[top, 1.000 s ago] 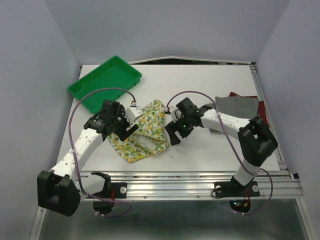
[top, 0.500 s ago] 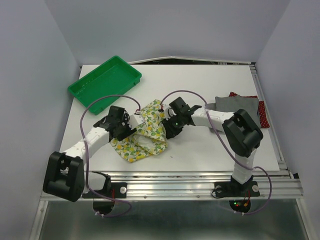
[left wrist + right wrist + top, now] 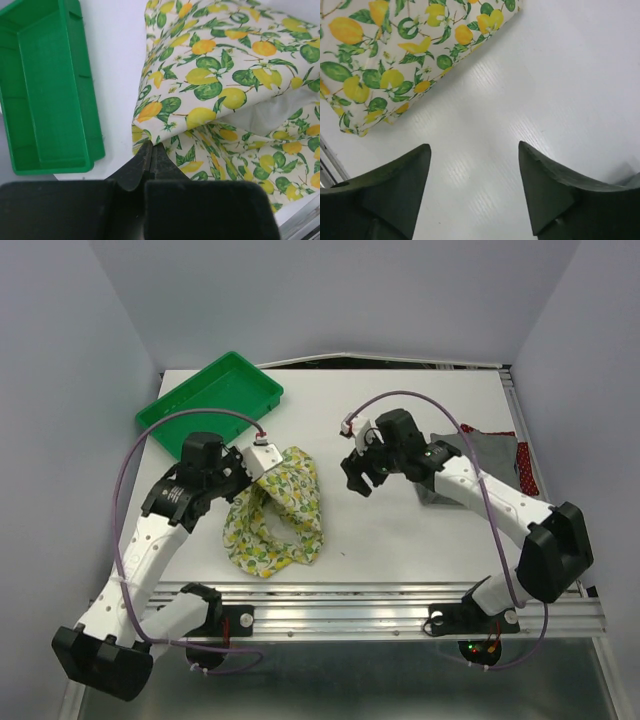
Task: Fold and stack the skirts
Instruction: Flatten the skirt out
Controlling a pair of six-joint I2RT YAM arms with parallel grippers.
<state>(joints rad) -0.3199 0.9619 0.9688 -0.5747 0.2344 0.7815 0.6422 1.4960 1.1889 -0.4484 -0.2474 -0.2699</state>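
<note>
3 skirts on the white worktop [image 3: 400,530].

- Lemon skirt [image 3: 280,525]: left of centre, toward the near edge, long axis running far to near. Its far-left edge is raised and pinched in the left tool [image 3: 151,150], whose fingers are pressed together on the cloth.
- Right tool [image 3: 475,150]: spread, gripping nothing, over bare worktop just right of the lemon skirt. Open room runs from there to the near edge.
- Grey skirt [image 3: 488,450]: at the right edge, lying partly over the red dotted skirt [image 3: 525,468].
- Green tray [image 3: 205,405]: far-left corner, apart from the cloth.
</note>
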